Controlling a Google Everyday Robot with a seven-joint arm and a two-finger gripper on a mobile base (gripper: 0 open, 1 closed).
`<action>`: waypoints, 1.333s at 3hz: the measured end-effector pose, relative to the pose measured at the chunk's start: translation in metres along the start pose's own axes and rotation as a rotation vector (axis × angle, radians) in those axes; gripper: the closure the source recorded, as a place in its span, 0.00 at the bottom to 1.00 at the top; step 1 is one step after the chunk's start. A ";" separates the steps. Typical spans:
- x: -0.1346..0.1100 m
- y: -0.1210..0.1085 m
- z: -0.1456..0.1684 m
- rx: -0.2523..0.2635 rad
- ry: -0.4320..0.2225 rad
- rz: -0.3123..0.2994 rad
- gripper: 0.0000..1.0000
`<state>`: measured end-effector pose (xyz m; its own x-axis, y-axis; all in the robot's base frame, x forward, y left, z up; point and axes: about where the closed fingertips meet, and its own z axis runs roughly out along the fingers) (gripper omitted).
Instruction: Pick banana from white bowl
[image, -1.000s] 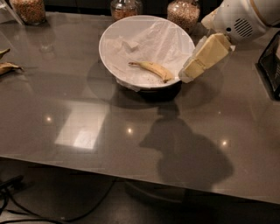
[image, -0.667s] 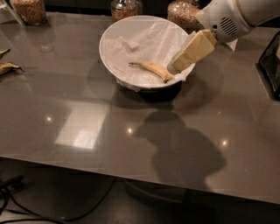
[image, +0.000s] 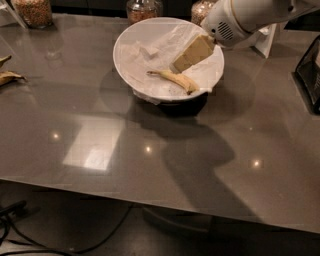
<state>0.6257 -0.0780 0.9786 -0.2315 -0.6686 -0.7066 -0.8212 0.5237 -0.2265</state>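
Yellow and slender, the banana is slightly curved, with a thin brownish stem at its left end and a dark tip at its right. It lies on the crinkled paper lining inside the white bowl, in the near half of the bowl and toward its right side. The bowl stands on a glossy grey surface.

The gripper, a tan wedge on a white arm, reaches in over the bowl's far right rim and slants down to the left. Its tip hangs inside the bowl just behind the banana's middle; whether it touches the fruit cannot be told. The jaws are spread wide.

A second ago the gripper stood at the bowl's right rim, beside the banana's dark tip. It has since swung leftward and deeper over the bowl. The banana has kept its place.

Behind the bowl stand glass jars, and well to its left lies a banana peel.
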 end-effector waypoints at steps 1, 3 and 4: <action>0.003 -0.014 0.032 -0.011 0.007 0.024 0.29; 0.023 -0.032 0.082 -0.061 0.047 0.083 0.41; 0.040 -0.033 0.097 -0.084 0.083 0.114 0.41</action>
<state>0.6940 -0.0705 0.8930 -0.3652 -0.6502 -0.6662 -0.8269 0.5553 -0.0887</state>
